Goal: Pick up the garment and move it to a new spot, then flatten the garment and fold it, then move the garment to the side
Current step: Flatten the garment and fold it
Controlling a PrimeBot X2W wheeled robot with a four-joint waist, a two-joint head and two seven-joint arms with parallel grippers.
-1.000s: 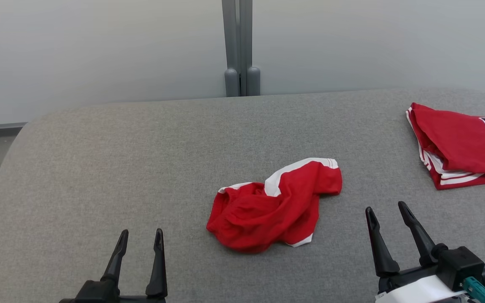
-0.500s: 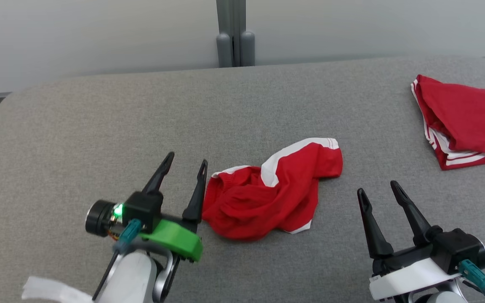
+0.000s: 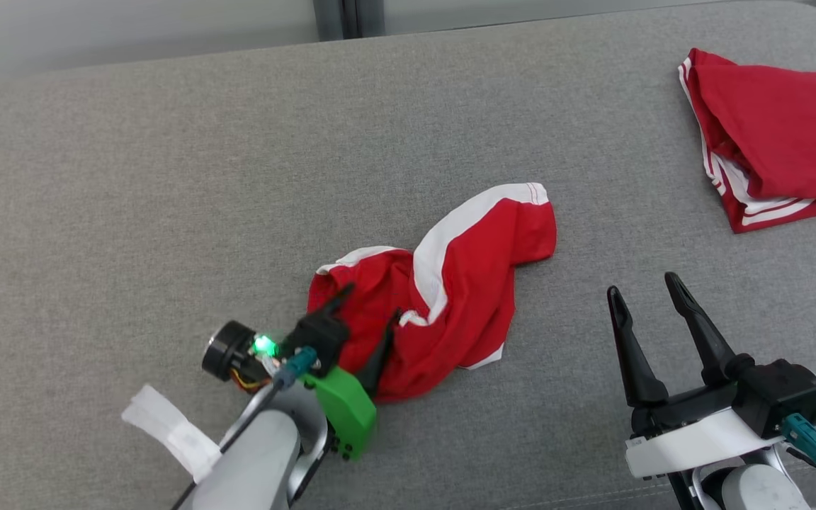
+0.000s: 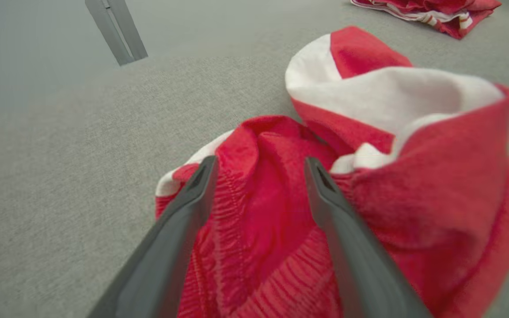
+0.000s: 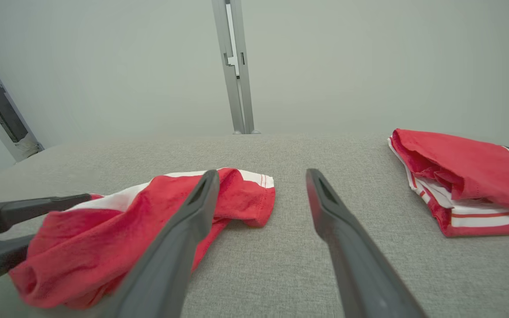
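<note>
I see the garment (image 3: 465, 283), red with white bands, crumpled on the counter (image 3: 132, 177). My left end effector (image 3: 371, 302), spread, straddles its ribbed edge; my right end effector (image 3: 642, 283) is spread and empty.

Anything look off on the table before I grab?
Nothing damaged. The red garment lies crumpled on the grey table, the open left claw straddling one fold. One oddity: a loose white strip sticks out from the left forearm.

Left claw (image 3: 371, 302): green bracket (image 3: 343, 409), green light (image 3: 263, 345). Right claw (image 3: 642, 283): white bracket (image 3: 691, 443), teal plug (image 3: 803, 435).
</note>
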